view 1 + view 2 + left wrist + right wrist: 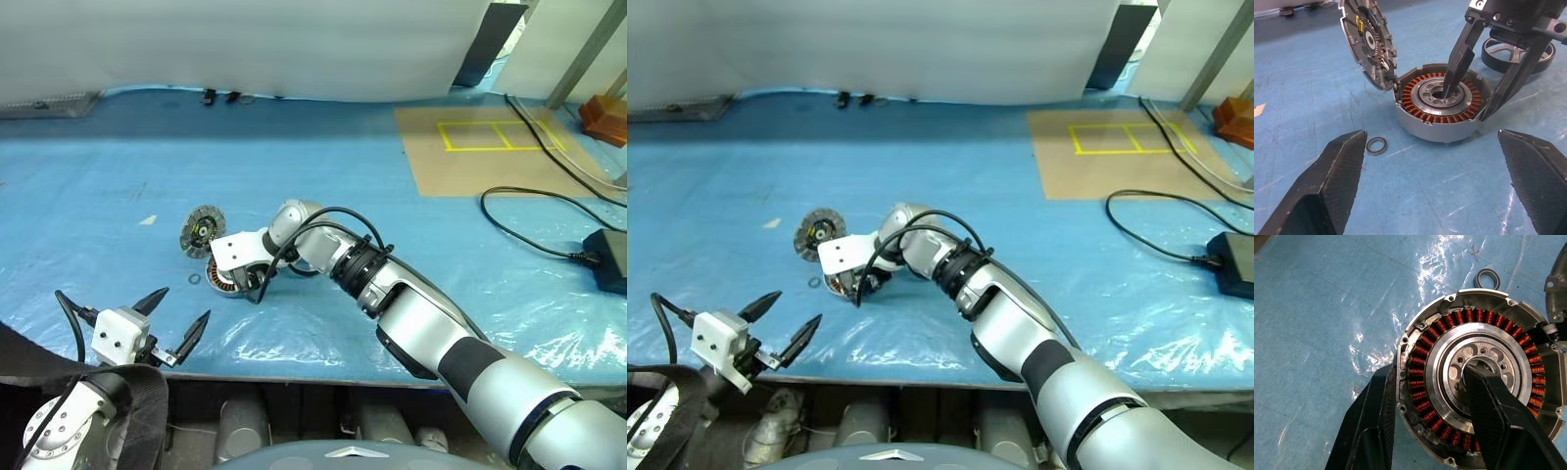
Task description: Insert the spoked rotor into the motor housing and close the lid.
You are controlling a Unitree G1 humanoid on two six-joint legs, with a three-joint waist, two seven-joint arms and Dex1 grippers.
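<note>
The right gripper (1466, 105) pinches the wall of the round grey copper-wound housing (1442, 105), one finger in its central hole, the ribbed lid (1367, 41) tilted alongside, shiny spoked rotor (1518, 53) behind; left gripper (179, 315) spread, empty.

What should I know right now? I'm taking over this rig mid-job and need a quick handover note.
Right gripper: one finger in the housing's centre hole, the other outside its wall, straddling the rim; whether it is gripping I cannot tell.
Left gripper: open, empty, hovering near the table edge, facing the housing.
Housing: on the blue sheet, windings up, no rotor inside.
Lid: tilted up on edge against the housing's rim, ribbed face toward the housing.
Rotor: lying on the sheet behind the housing, untouched.
Small loose ring lies beside the housing.
Done: nothing inserted yet.
Left: fit the rotor, close the lid.
</note>
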